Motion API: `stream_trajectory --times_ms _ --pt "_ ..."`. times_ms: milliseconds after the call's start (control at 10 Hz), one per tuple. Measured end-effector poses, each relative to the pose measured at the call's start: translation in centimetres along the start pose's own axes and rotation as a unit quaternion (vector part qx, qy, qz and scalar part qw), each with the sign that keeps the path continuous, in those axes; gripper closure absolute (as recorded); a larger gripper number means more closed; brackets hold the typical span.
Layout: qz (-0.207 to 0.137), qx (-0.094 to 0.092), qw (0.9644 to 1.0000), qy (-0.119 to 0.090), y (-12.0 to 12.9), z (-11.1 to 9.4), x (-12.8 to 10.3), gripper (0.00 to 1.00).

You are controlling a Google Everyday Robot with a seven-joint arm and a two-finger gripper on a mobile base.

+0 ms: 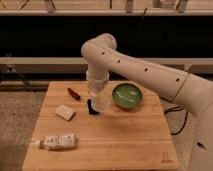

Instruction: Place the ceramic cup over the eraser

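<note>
One white robot arm (135, 65) reaches down from the upper right over a wooden table (115, 145); its gripper (98, 100) hangs at the end of the wrist, well up over the board's middle, and whether it is clenched or released I cannot tell, since the ceramic cup (100, 103) covers its tip; the cup sits right at the gripper's end, pale and small, and it is clear of the wood. Just to the camera-left of the gripper, on the table well below the raised cup, lies the black eraser (91, 106), only partly visible beside the cup. To the camera-right of the gripper, near but apart, rests a green bowl (127, 96); up and to the camera-left lies a thin red stick (74, 93); further camera-left and slightly nearer the viewer lies a flat white block (65, 112); well below and to the camera-left, close to the board's front edge, lies a white labelled tube (58, 142) on its side.
</note>
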State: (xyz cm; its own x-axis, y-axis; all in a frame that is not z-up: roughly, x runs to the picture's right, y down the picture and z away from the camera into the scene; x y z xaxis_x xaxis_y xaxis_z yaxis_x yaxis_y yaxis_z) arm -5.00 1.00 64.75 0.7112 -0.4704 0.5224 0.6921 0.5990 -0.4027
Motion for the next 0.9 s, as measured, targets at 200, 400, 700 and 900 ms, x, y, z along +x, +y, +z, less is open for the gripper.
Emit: stream_trajectory --times_ms 200,400,700,900 --pt "-0.009 0.005 0.9999 -0.003 -1.8 -3.6 -1.6 1.0" --pt "-0.013 0.008 0.9999 -0.005 -2.7 -4.8 -2.2 1.0" --pt "-0.014 0.008 0.9999 -0.005 -2.7 -4.9 -2.1 1.0" --pt "-0.015 0.008 0.9998 -0.005 -2.8 -4.8 -2.2 1.0"
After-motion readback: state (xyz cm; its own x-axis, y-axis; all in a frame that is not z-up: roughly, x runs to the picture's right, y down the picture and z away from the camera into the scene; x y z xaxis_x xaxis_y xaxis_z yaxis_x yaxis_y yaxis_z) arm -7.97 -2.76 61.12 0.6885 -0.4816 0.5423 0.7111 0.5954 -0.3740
